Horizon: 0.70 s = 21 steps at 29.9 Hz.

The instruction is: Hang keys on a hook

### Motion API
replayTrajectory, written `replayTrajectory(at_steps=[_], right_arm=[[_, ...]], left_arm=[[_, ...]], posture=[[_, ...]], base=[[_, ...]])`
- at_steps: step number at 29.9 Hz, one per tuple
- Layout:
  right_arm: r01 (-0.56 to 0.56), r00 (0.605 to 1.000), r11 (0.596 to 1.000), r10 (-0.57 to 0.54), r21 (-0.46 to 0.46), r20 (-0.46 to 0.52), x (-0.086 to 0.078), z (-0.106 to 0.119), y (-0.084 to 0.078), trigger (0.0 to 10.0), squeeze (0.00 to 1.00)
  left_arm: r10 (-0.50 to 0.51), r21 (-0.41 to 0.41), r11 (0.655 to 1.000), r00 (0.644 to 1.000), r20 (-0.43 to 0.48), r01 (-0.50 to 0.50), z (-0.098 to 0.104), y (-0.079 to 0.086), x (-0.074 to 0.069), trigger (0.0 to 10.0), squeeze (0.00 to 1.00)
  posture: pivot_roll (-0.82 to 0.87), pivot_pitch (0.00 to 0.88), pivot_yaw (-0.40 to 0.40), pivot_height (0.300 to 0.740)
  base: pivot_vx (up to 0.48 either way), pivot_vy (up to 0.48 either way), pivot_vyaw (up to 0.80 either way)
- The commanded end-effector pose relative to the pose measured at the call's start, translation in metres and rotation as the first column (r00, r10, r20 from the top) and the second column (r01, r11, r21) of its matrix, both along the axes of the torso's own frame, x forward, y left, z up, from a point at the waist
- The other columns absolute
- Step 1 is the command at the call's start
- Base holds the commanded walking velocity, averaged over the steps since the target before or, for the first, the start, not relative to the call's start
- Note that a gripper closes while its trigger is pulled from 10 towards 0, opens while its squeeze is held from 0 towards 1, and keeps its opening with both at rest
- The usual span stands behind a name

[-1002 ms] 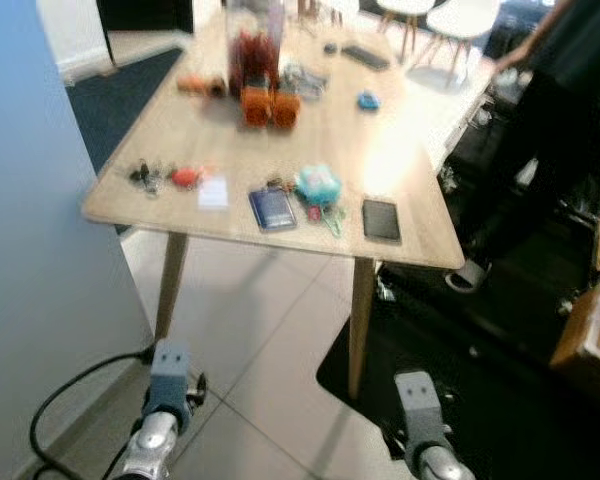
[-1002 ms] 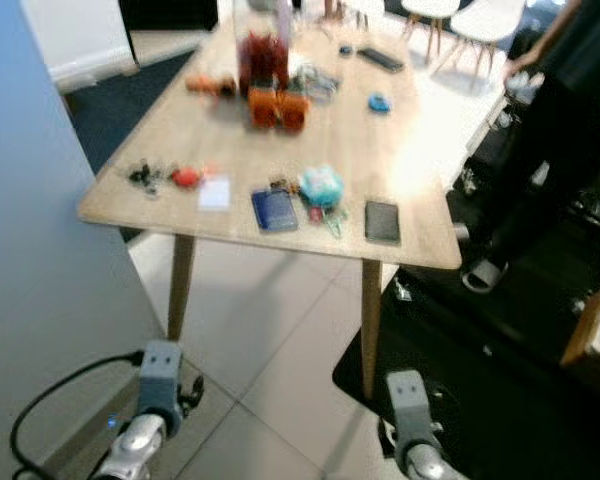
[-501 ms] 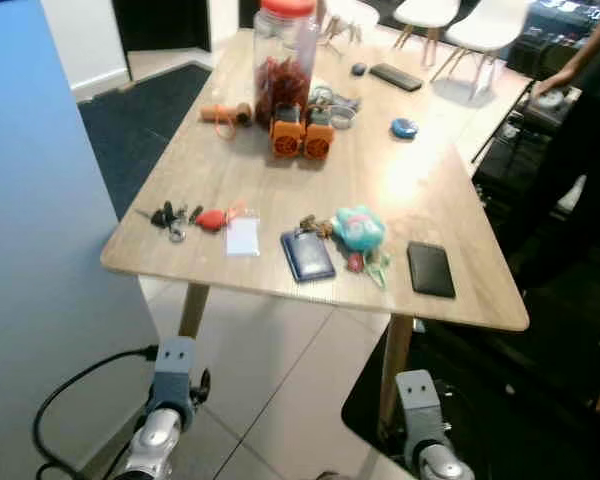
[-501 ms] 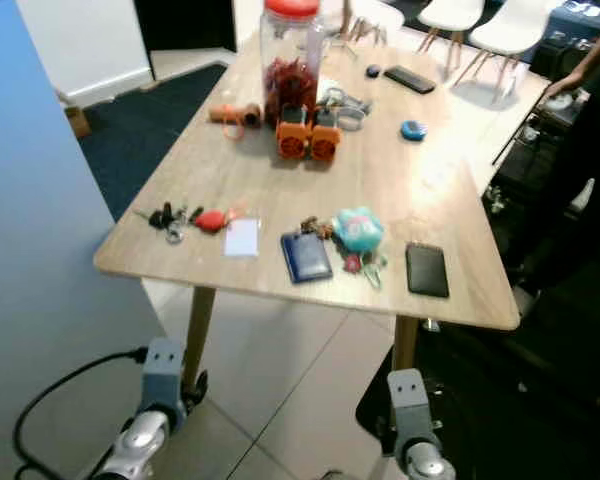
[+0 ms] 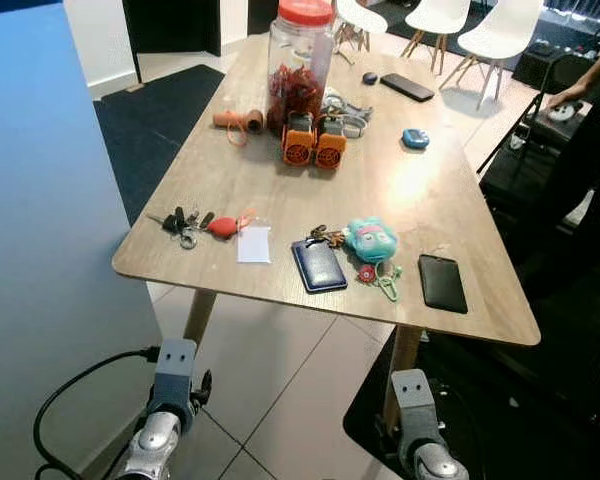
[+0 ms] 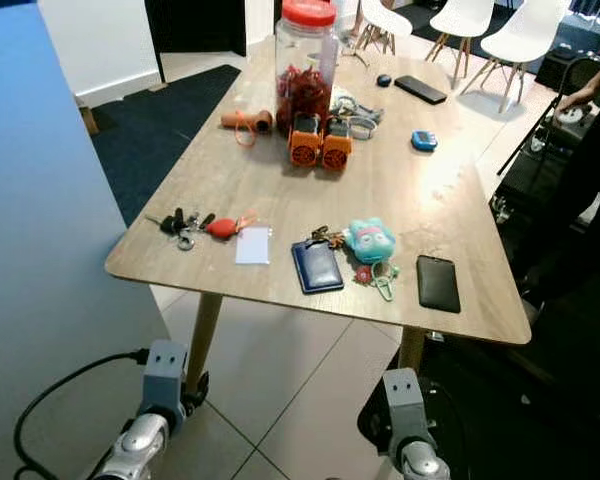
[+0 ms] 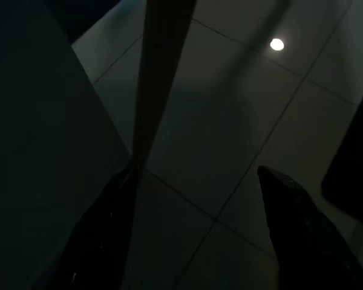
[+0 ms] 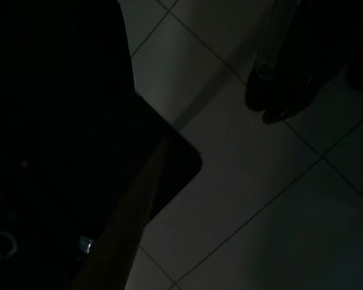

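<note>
Dark key bunch with red fob [image 5: 193, 223] lies on wooden tabletop [image 5: 400, 190]; left claw [image 7: 196, 235] spread in gloom, right claw's state unreadable.

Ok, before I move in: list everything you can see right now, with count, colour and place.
Table: one, light wood, ahead.
Keys: one bunch, dark with red fob, near left edge.
Card: one, white, beside keys.
Wallet: one, blue, near edge.
Plush keyring: one, teal, beside wallet.
Phone: one, black, near right corner.
Jar: one, clear, red lid, far end.
Chairs: white, beyond table.
Left gripper: grey, hanging over floor tiles.
Right arm: silver, hanging.
</note>
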State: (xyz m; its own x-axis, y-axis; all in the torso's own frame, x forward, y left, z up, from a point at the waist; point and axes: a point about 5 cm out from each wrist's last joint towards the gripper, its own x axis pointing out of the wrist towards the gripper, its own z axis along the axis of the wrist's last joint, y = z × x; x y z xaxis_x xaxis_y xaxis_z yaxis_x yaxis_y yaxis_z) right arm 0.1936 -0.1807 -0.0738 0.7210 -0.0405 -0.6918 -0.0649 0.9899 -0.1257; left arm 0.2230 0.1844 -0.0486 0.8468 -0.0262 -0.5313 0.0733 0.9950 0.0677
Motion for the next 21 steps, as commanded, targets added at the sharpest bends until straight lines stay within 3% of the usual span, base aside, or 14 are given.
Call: replayTrajectory(at_steps=[1, 8, 21], right_arm=[[0.017, 1.000, 1.000, -0.017, -0.014, -0.009, -0.0021, -0.0005, -0.0070, 10.0, 0.00], [0.018, 1.000, 1.000, -0.018, -0.015, -0.009, -0.0025, -0.0006, -0.0075, 10.0, 0.00], [0.025, 1.000, 1.000, -0.025, -0.018, -0.012, -0.0036, -0.0010, -0.0090, 10.0, 0.00]], left_arm=[[-0.021, -0.002, 1.000, 1.000, -0.005, 0.021, -0.0013, -0.0046, -0.0013, 10.0, 0.00], [-0.024, -0.003, 1.000, 1.000, -0.003, 0.024, -0.0009, -0.0045, -0.0007, 10.0, 0.00], [-0.029, -0.012, 1.000, 0.999, -0.030, 0.029, -0.0032, -0.0061, -0.0015, 10.0, 0.00]], posture=[[0.09, 0.029, -0.093, 0.740], [0.09, 0.020, -0.090, 0.740], [0.09, 0.022, -0.087, 0.740]], base=[[0.000, -0.480, 0.00], [0.000, -0.480, 0.00], [0.000, 0.000, 0.00]])
